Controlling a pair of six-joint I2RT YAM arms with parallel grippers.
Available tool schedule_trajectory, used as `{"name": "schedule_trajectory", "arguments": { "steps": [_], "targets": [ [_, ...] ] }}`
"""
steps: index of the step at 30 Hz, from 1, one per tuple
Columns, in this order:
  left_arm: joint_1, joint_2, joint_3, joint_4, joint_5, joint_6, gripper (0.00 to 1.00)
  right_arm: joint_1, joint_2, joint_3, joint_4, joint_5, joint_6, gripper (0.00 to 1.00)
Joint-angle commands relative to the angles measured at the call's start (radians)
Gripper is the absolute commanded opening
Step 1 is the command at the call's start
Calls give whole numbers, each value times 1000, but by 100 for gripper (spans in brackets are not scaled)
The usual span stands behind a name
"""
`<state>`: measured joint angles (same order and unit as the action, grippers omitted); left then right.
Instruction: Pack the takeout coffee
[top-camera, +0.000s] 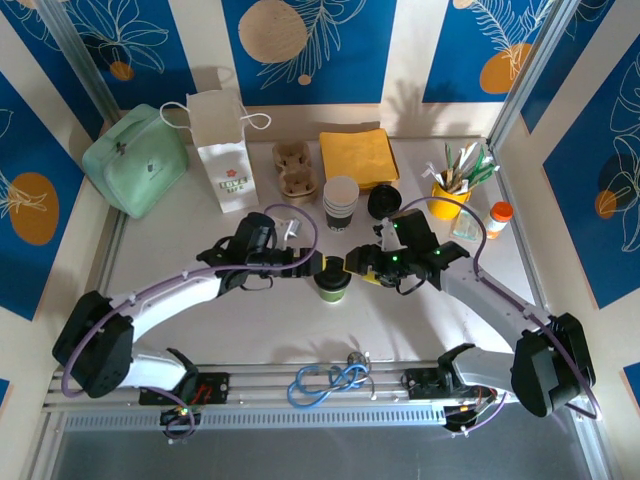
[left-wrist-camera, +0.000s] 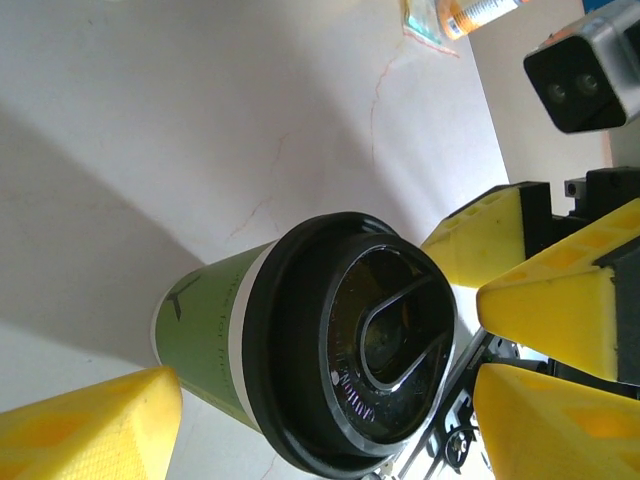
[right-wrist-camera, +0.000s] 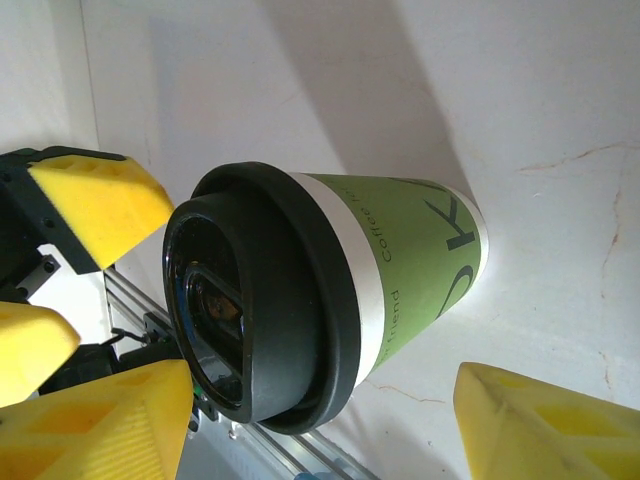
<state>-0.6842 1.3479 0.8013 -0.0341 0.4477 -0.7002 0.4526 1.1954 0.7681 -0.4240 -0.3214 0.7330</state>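
A green takeout coffee cup (top-camera: 332, 284) with a black lid stands upright on the white table, between both arms. My left gripper (top-camera: 318, 268) reaches in from the left and my right gripper (top-camera: 358, 268) from the right. In the left wrist view the cup (left-wrist-camera: 205, 320) and its lid (left-wrist-camera: 350, 350) sit between my open left gripper (left-wrist-camera: 320, 425); one finger is close to the green wall, the other stands off the lid. In the right wrist view the cup (right-wrist-camera: 420, 250) lies between the wide jaws of my open right gripper (right-wrist-camera: 320, 425), untouched.
Along the back stand a white paper bag (top-camera: 228, 150), a mint green bag (top-camera: 135, 160), a cardboard cup carrier (top-camera: 296, 170), yellow napkins (top-camera: 358, 155), stacked cups (top-camera: 340, 203), a spare black lid (top-camera: 384, 201), a yellow utensil holder (top-camera: 450, 195) and an orange-capped bottle (top-camera: 498, 219).
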Motion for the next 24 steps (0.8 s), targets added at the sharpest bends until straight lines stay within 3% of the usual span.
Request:
{"name": "schedule_trajectory", "arguments": {
  "steps": [1, 24],
  "targets": [
    [-9, 18, 7, 54, 52, -2, 75, 8, 15, 1, 10, -27, 5, 70],
    [-9, 56, -5, 32, 61, 11, 57, 13, 42, -1, 14, -21, 1, 68]
  ]
}}
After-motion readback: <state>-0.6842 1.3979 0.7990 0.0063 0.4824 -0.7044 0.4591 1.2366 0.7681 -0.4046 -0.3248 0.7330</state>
